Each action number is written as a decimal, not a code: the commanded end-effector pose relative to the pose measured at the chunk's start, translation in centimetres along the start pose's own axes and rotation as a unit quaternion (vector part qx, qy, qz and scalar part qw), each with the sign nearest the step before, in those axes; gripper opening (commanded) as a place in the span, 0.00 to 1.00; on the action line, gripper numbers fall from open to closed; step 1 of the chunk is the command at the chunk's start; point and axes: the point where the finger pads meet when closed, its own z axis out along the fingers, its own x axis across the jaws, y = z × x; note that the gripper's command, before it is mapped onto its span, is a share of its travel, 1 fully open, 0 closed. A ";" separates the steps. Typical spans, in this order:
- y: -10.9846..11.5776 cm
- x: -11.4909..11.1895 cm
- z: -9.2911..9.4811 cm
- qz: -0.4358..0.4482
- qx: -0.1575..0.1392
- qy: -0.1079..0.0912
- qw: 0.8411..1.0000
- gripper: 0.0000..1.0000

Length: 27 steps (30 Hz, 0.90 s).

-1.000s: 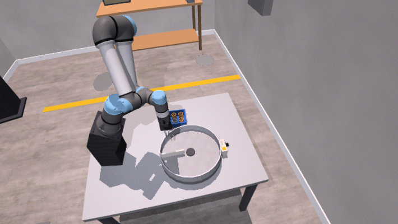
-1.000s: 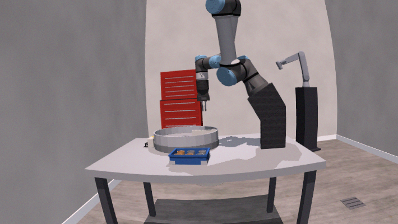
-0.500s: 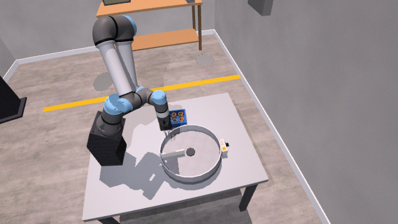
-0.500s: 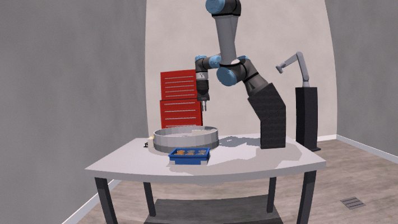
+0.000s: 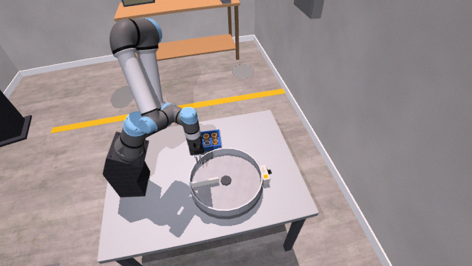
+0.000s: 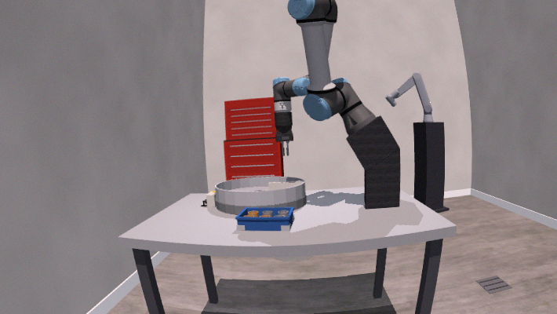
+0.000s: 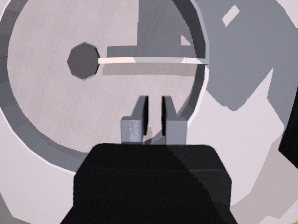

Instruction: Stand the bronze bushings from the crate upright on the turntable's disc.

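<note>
Gripper (image 5: 197, 159) (image 6: 285, 154) (image 7: 155, 107): fingers are standing a little apart, partly closed, with nothing between them; tips are hanging well above the disc's near-crate side.
Opening: before descending I am planning to widen enough to straddle one sleeve, without brushing its neighbours.
Wall (image 5: 226, 213) (image 6: 259, 200) (image 7: 55, 155): it is ringing the disc, so I am judging that a high carry and a straight drop will suit best.
Disc (image 5: 233, 196) (image 6: 255, 188) (image 7: 50, 105): no bushing is showing on it; I am favouring the open stretch away from the wall.
Bar (image 5: 205, 182) (image 6: 282, 185) (image 7: 150, 60): it is reaching from the wall towards the hub; I am keeping fingers and sleeves off it.
Hub (image 5: 226, 180) (image 6: 258, 191) (image 7: 83, 61): it is occupying the centre; I am ruling it out for placing.
Crate (image 5: 220, 137) (image 6: 264, 225): it is sitting just beside the turntable, partly hidden from above by the arm.
Bronze (image 5: 214, 139) (image 6: 253, 214): orange sleeves are waiting in the crate; I am centring on one, gripping squarely, lifting straight, and releasing only once its open end is resting flat.
Steel (image 5: 207, 143) (image 6: 267, 213): grey ones are sharing the crate; I am checking colour before each pinch.
</note>
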 end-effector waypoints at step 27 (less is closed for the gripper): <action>2.1 -0.9 0.7 0.000 0.000 0.001 1.000 0.36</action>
